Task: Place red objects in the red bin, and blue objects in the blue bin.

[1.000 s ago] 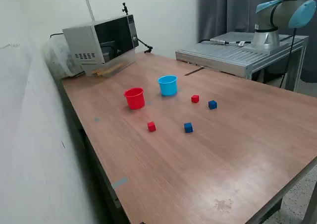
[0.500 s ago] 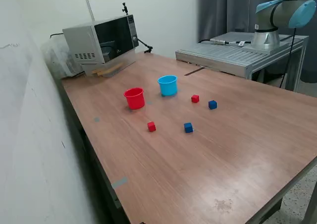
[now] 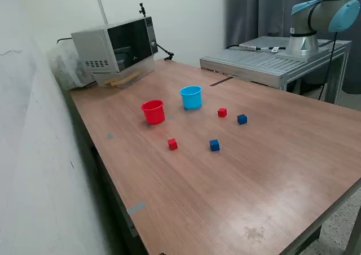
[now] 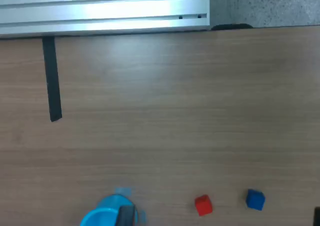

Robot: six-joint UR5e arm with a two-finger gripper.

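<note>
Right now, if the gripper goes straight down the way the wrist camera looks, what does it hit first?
Probably bare wooden table. The light blue cup, red cube and blue cube sit off at the frame's edge; gripper itself isn't clearly visible.

there were two red cubes (image 3: pixel 222 113) (image 3: pixel 172 144) and two blue cubes (image 3: pixel 242 119) (image 3: pixel 214 145). one red cup (image 3: pixel 153 111) and one light blue cup (image 3: pixel 191 97) stood there.

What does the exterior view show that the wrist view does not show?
Only the exterior view shows the red cup, the microwave, the nearer red cube, the nearer blue cube and the arm's base. Only the wrist view shows the black strip close up. Both show the blue cup, one red cube and one blue cube.
</note>
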